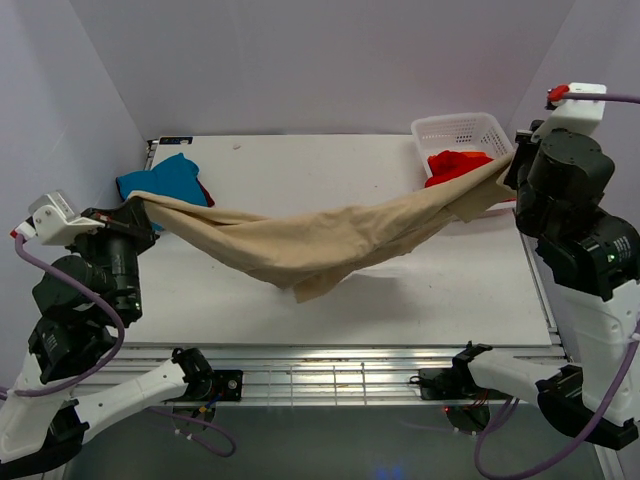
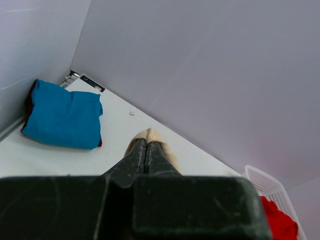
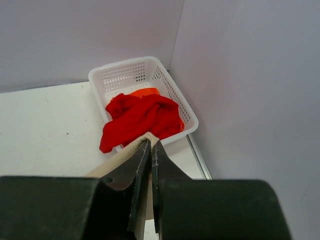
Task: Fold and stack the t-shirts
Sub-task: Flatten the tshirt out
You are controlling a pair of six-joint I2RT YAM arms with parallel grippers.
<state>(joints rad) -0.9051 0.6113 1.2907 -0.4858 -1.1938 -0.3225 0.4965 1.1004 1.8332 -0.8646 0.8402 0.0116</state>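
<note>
Tan-beige t-shirt point(image 1: 320, 245) hangs stretched between your two arms above the table point(image 1: 400, 310), sagging in a long curve with a loose fold dropping lowest near the middle; you cannot tell from above whether that fold touches the table. Your left tool point(image 1: 128, 207) has its fingers pressed fully together on one end of the cloth at the left side, and in the left wrist view the pinched beige edge bulges just past the closed tips point(image 2: 146, 145). Your right tool point(image 1: 510, 165) grips the other end at the right side, higher up and just in front of the basket; its wrist view shows the fingers point(image 3: 145, 165) almost touching with only a sliver between them, and beige cloth clamped at the tips. The teal-blue t-shirt point(image 1: 165, 180) lies folded at the far left corner of the table, resting on the dark red t-shirt point(image 1: 205, 192), of which only a thin edge shows. The bright red t-shirt point(image 3: 142, 117) sits crumpled in the white lattice basket point(image 3: 125, 75) at the far right corner, part of it spilling over the near rim.
</note>
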